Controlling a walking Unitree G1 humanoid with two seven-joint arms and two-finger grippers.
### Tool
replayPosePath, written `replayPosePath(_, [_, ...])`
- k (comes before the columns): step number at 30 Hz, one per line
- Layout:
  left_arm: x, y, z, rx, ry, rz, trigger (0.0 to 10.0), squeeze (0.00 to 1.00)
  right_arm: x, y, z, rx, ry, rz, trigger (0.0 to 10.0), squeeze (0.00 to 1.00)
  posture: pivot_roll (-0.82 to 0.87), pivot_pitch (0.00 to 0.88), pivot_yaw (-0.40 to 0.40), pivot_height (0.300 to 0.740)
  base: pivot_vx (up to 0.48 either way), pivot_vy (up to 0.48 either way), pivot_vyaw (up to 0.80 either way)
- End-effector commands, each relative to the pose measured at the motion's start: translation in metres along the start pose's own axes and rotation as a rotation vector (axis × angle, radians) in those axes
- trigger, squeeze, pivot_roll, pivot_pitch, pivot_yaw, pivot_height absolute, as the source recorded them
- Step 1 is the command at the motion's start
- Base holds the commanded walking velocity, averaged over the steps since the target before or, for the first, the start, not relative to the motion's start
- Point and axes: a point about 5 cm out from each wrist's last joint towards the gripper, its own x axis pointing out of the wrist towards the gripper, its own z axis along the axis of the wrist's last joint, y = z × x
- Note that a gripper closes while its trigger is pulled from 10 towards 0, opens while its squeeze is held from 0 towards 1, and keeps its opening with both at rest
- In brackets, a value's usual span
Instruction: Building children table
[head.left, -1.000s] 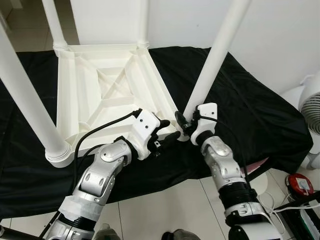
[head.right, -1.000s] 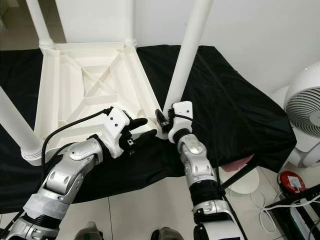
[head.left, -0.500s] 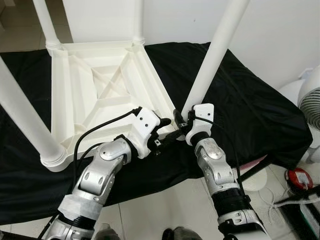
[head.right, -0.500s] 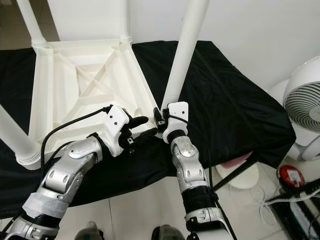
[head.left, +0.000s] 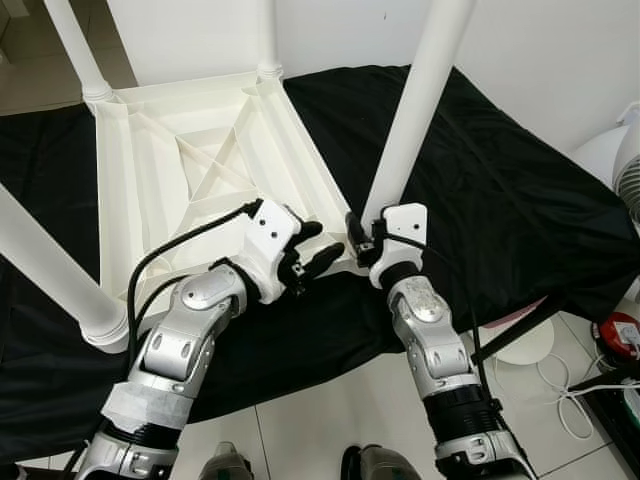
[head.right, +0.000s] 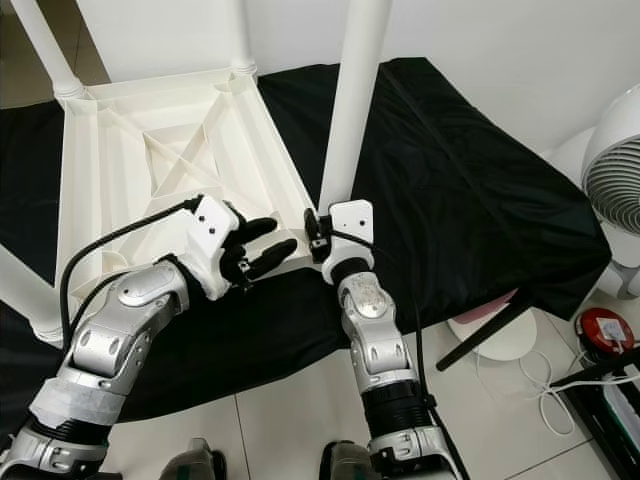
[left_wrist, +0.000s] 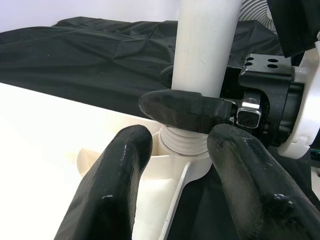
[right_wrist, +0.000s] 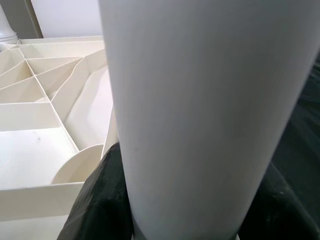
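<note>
A white plastic children's table (head.left: 190, 180) lies upside down on a black cloth, its legs pointing up. My right gripper (head.left: 362, 243) is shut on the base of the near-right leg (head.left: 410, 110), just above its threaded socket at the table's corner. The right wrist view has that leg (right_wrist: 200, 100) pressed between the dark fingers (right_wrist: 97, 200). My left gripper (head.left: 312, 250) is open at the same corner, over the table's rim. In the left wrist view its fingers (left_wrist: 115, 190) frame the leg (left_wrist: 205, 50) without touching it.
Three more legs stand up: near-left (head.left: 50, 260), far-left (head.left: 70, 45) and far-right (head.left: 265, 35). The cloth-covered surface ends close in front of me. A white fan (head.right: 615, 160), a red object (head.right: 605, 328) and cables lie on the floor at the right.
The whole view has shifted, so the camera moved. The right gripper stays shut on the leg base. The left gripper stays open beside it, a little further onto the table's rim.
</note>
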Motion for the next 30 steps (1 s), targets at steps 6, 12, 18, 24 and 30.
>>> replayPosePath(6, [0.001,0.004,0.002,-0.006,-0.001,0.044,10.0,0.0,-0.007,-0.006,-0.016,0.004,0.087,-0.054,10.0,0.0,-0.04,0.09,0.0,0.74,0.0,0.0,0.0])
replayPosePath(12, [0.004,0.006,0.003,0.006,0.0,0.05,10.0,0.0,-0.006,-0.003,-0.014,-0.005,0.076,-0.057,10.0,0.0,-0.02,0.083,-0.005,0.74,0.0,0.0,0.0])
replayPosePath(18, [0.007,0.005,0.006,0.013,-0.012,0.061,10.0,0.0,-0.007,-0.002,-0.012,-0.011,0.082,-0.084,10.0,0.0,0.03,0.08,-0.054,0.74,0.0,0.0,0.0])
replayPosePath(24, [0.006,0.002,0.004,0.035,-0.012,0.091,10.0,0.0,-0.012,-0.004,-0.006,-0.025,0.065,-0.251,10.0,0.0,0.04,0.082,-0.108,0.74,0.0,0.0,0.0])
replayPosePath(30, [0.006,-0.002,0.002,0.027,-0.015,0.088,10.0,0.0,-0.013,-0.013,-0.004,0.033,0.044,-0.234,10.0,1.0,0.04,0.081,-0.112,0.74,0.0,0.0,0.0])
